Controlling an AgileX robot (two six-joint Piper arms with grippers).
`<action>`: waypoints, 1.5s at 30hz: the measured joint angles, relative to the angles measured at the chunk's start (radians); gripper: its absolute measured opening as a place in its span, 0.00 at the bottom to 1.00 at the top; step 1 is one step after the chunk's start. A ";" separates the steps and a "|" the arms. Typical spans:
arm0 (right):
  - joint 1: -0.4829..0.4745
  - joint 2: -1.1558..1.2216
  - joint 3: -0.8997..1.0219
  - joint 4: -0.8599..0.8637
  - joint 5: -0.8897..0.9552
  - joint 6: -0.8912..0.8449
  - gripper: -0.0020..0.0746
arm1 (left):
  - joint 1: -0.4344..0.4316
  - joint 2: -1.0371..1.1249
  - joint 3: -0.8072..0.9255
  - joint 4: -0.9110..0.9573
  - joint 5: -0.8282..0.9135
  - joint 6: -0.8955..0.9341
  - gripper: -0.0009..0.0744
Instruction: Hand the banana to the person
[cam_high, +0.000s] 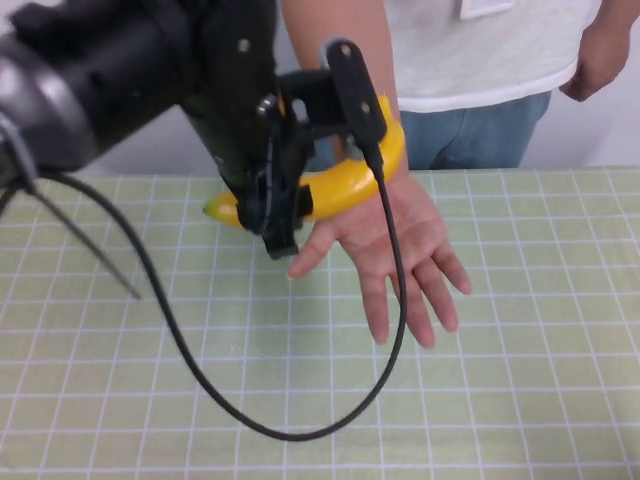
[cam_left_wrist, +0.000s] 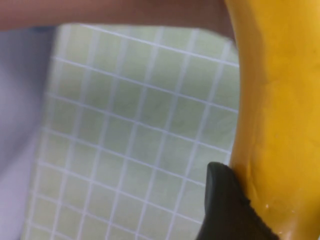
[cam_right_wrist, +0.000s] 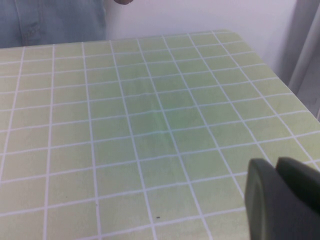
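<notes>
The yellow banana (cam_high: 345, 185) hangs in the air above the person's open palm (cam_high: 385, 240), held crosswise by my left gripper (cam_high: 285, 200), which is shut on it. In the left wrist view the banana (cam_left_wrist: 280, 110) fills one side, with a black fingertip (cam_left_wrist: 225, 205) pressed against it. The person (cam_high: 480, 70), in a white T-shirt and blue jeans, stands at the table's far edge with one hand stretched out palm up. My right gripper (cam_right_wrist: 280, 195) shows only in the right wrist view, its fingers together with nothing between them, over the table.
The table carries a green checked cloth (cam_high: 520, 400). A black cable (cam_high: 300, 430) loops from the left arm down over the cloth in front of the hand. The table's far corner and a pale wall show in the right wrist view (cam_right_wrist: 235, 35).
</notes>
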 joint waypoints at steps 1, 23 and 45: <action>0.000 0.000 0.000 0.000 0.000 0.000 0.01 | 0.000 0.012 -0.008 -0.008 0.011 0.012 0.41; 0.000 0.000 0.000 0.002 0.000 0.000 0.01 | -0.103 0.087 -0.022 -0.041 0.057 0.126 0.41; 0.000 0.000 0.000 0.002 0.000 0.000 0.01 | -0.107 -0.165 -0.023 0.141 0.030 -0.225 0.71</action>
